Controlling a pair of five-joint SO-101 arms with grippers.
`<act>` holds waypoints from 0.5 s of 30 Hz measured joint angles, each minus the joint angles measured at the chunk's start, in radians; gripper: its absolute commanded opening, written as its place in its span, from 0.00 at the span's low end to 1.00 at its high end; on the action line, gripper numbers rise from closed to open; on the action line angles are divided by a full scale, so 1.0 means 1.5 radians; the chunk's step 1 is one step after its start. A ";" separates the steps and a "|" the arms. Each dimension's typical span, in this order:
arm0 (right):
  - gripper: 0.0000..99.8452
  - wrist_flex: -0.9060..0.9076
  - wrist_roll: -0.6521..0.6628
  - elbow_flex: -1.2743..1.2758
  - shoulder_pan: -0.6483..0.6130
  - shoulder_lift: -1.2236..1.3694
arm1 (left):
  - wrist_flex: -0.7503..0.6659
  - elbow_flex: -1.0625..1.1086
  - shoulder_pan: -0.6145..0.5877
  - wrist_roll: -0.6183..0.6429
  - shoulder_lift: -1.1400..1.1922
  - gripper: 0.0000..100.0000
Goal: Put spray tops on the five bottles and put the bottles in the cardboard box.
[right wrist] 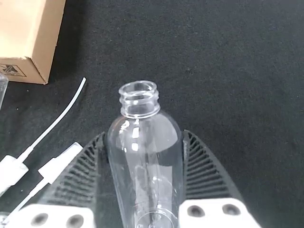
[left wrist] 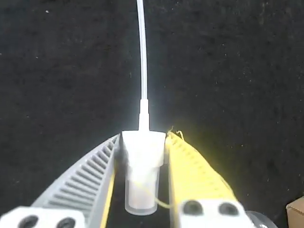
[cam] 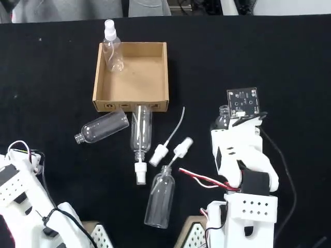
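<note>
Left wrist view: the left gripper (left wrist: 142, 138) is clamped on a spray top (left wrist: 141, 175), a translucent white plastic cylinder pinched between a grey ribbed finger (left wrist: 88, 178) and a yellow finger (left wrist: 192, 171). Its thin, stiff dip tube (left wrist: 142, 52) runs straight out past the fingertips, in line with the gripper, over the matte black table (left wrist: 237, 71).

In the high view, well ahead of that arm, sits the cardboard box (cam: 131, 85), square, shallow and open. A capped bottle (cam: 113, 50) is at its far left corner. Between the box and the arms lie three clear, round-shouldered plastic bottles on their sides. The uncapped bottle (cam: 103, 127) has its mouth aimed toward the left arm. The second bottle (cam: 141, 132) runs lengthwise from the box toward the arms, with a white top at its near end. The third bottle (cam: 159, 195) points its open neck toward the box.

Just left of the right arm lie a loose spray top (cam: 159, 154), its tube curving toward the box, and a second loose top (cam: 182, 147).

The right gripper (right wrist: 143, 135) is closed around the shoulders of a glossy open bottle (right wrist: 142, 161). Its long axis follows the gripper, and its threaded mouth (right wrist: 138, 92) points out beyond the fingertips.
</note>
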 measured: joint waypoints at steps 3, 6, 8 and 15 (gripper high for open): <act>0.07 0.000 0.000 0.000 0.000 0.000 | -0.001 0.002 0.000 0.003 0.000 0.13; 0.07 0.000 0.000 0.000 0.000 0.000 | -0.001 0.002 0.000 0.004 0.000 0.14; 0.07 0.000 0.000 0.000 0.000 0.000 | -0.001 0.002 0.000 0.004 0.000 0.18; 0.07 0.000 0.000 0.000 0.000 0.000 | 0.043 0.002 0.014 0.004 0.000 0.32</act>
